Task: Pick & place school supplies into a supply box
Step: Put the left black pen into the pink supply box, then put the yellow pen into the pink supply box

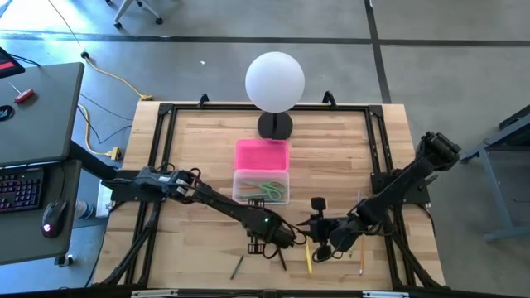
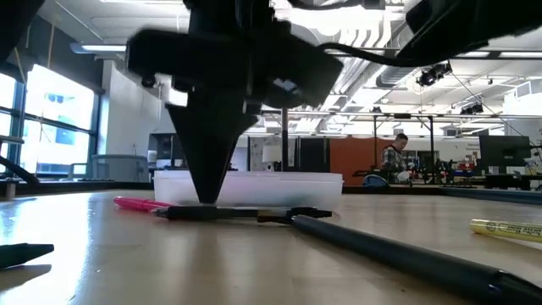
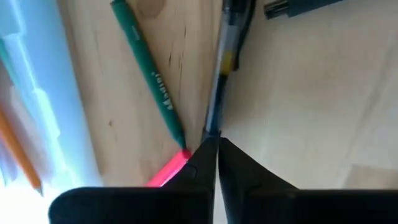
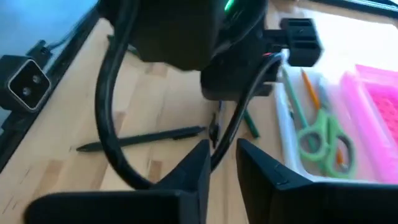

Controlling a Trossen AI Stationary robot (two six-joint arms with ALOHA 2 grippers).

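My left gripper [image 3: 216, 144] is down at the table in front of the supply box [image 1: 261, 186], shut on a dark, clear-barrelled pen [image 3: 219, 74] that lies flat. A green pen [image 3: 152, 81] and a pink pen [image 3: 166, 172] lie beside it. The clear box holds green-handled scissors [image 4: 323, 138] and thin pencils. Its pink lid [image 1: 262, 155] lies just beyond it. My right gripper [image 4: 222, 149] hovers to the right of the left one, slightly open and empty. More pens lie near the table's near edge: a yellow one [image 1: 308, 257] and black ones [image 1: 238, 265]. My left gripper pinches the dark pen at one end [image 3: 211, 127] between its two fingertips. The fingers [image 2: 206, 182] come from above, pointing down. The pen [image 2: 246, 213] lies flat on the table.
A white globe lamp [image 1: 275, 81] on a black base stands at the table's far side behind the lid. A black pen [image 2: 406, 250] and a yellow marker [image 2: 508, 229] lie close to the low camera. An orange pencil [image 1: 362, 261] lies near the right arm. A black frame [image 1: 161, 149] borders the table.
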